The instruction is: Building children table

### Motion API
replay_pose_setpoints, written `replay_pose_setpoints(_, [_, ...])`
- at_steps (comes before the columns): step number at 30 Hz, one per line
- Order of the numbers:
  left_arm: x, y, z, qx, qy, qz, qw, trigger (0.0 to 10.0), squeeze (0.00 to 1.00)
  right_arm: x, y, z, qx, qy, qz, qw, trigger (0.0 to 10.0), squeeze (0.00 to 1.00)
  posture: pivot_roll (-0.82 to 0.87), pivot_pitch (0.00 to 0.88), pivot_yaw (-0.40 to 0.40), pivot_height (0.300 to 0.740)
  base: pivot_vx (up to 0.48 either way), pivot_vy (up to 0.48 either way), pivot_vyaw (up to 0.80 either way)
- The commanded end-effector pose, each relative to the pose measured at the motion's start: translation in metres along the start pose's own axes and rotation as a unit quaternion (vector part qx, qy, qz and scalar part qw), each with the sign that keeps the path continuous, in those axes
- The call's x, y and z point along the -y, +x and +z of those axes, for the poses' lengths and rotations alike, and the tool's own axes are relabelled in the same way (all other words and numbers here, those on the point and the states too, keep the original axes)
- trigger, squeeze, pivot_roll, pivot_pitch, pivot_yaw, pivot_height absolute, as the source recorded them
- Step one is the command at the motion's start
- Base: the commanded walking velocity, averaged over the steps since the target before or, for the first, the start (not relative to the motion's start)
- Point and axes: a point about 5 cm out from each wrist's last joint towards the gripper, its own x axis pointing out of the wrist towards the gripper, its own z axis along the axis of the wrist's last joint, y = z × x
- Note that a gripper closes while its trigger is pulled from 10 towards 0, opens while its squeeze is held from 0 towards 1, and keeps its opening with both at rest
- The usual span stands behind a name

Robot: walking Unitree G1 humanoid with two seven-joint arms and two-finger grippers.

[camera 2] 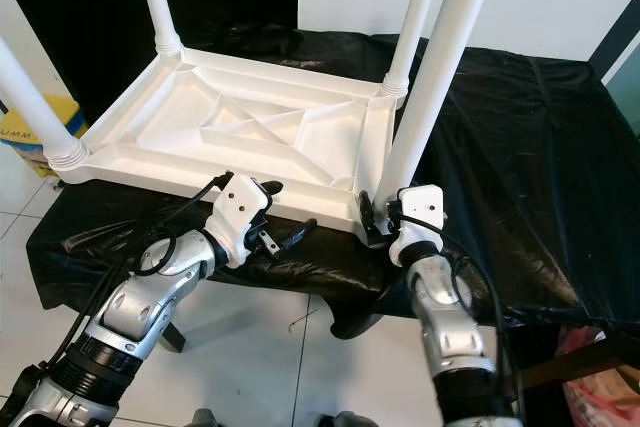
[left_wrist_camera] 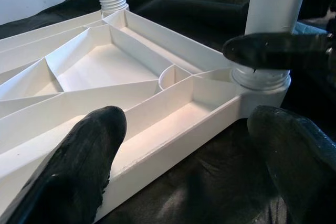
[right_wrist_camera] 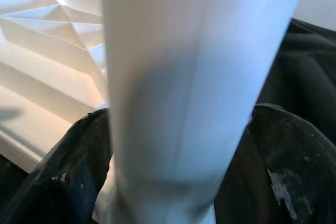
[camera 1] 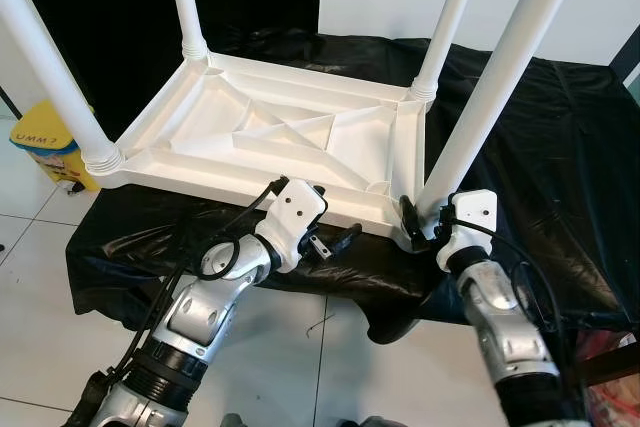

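Observation:
A white plastic children's table point(camera 1: 290, 137) lies upside down on a black-draped surface, with its legs pointing up. My right gripper point(camera 1: 420, 219) is shut on the base of the near right leg point(camera 1: 500, 77). In the right wrist view its fingers point(right_wrist_camera: 68, 171) press against both sides of that leg point(right_wrist_camera: 194, 77). My left gripper point(camera 1: 335, 240) stands open at the table's front rim, just left of that corner. One of its fingers point(left_wrist_camera: 79, 171) is over the ribbed frame point(left_wrist_camera: 173, 129) and the other is over the cloth.
The black cloth point(camera 1: 560, 147) covers the support and hangs over its front edge. A yellow bin point(camera 1: 45, 147) stands on the white tile floor at the left. Something red and pink point(camera 1: 615, 387) sits at the lower right. A white wall rises behind.

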Motion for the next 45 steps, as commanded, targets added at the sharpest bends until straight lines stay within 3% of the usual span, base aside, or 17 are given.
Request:
replay_pose_setpoints(1, [0.002, -0.001, 0.000, -0.003, 0.005, -0.016, 1.000, 10.0, 0.00, 0.003, 0.001, -0.001, -0.001, 0.002, 0.027, 1.000, 10.0, 0.00, 0.04, 0.111, -0.085, 0.740, 0.000, 0.000, 0.00])
replay_pose_setpoints(12, [0.006, 0.000, 0.001, -0.001, 0.000, -0.022, 1.000, 10.0, 0.00, 0.009, 0.019, 0.005, 0.000, -0.021, 0.114, 0.993, 10.0, 0.00, 0.03, 0.109, -0.079, 0.740, 0.000, 0.000, 0.00])
replay_pose_setpoints(13, [0.006, 0.000, 0.001, 0.000, 0.001, -0.023, 1.000, 10.0, 0.00, 0.008, 0.022, 0.004, -0.003, -0.028, 0.126, 0.992, 4.0, 0.00, 0.04, 0.108, -0.078, 0.740, 0.000, 0.000, 0.00])
replay_pose_setpoints(15, [0.005, 0.001, 0.002, 0.000, 0.002, -0.023, 1.000, 10.0, 0.00, 0.007, 0.024, 0.003, -0.006, -0.033, 0.133, 0.991, 4.0, 0.00, 0.04, 0.108, -0.078, 0.740, 0.000, 0.000, 0.00])
replay_pose_setpoints(16, [0.005, 0.001, 0.002, 0.000, 0.002, -0.023, 1.000, 10.0, 0.00, 0.007, 0.025, 0.001, -0.008, -0.034, 0.137, 0.990, 0.0, 0.00, 0.04, 0.107, -0.080, 0.740, 0.000, 0.000, 0.00])
replay_pose_setpoints(29, [0.004, -0.003, 0.001, -0.001, 0.002, -0.015, 1.000, 10.0, 0.00, 0.009, 0.016, -0.014, -0.033, -0.005, 0.124, 0.992, 0.0, 0.00, 0.05, 0.103, -0.088, 0.740, 0.000, 0.000, 0.00])
replay_pose_setpoints(30, [0.004, -0.003, 0.001, -0.001, 0.001, -0.015, 1.000, 10.0, 0.00, 0.010, 0.015, -0.015, -0.036, -0.003, 0.115, 0.993, 10.0, 0.00, 0.04, 0.101, -0.089, 0.740, 0.000, 0.000, 0.00])
replay_pose_setpoints(38, [0.007, -0.001, -0.002, -0.002, -0.005, -0.012, 1.000, 10.0, 0.00, 0.014, 0.010, -0.023, -0.049, 0.004, 0.015, 0.999, 10.0, 0.00, 0.03, 0.090, -0.086, 0.740, 0.000, 0.000, 0.00])
replay_pose_setpoints(40, [0.007, -0.001, -0.002, -0.002, -0.005, -0.012, 1.000, 10.0, 0.00, 0.014, 0.010, -0.023, -0.049, 0.004, 0.015, 0.999, 10.0, 0.00, 0.03, 0.090, -0.086, 0.740, 0.000, 0.000, 0.00])
replay_pose_setpoints(45, [0.008, 0.000, -0.005, -0.005, -0.011, -0.012, 1.000, 10.0, 0.00, 0.010, 0.000, -0.029, -0.055, 0.016, -0.079, 0.995, 10.0, 0.00, 0.02, 0.056, -0.075, 0.740, 0.000, 0.000, 0.00])
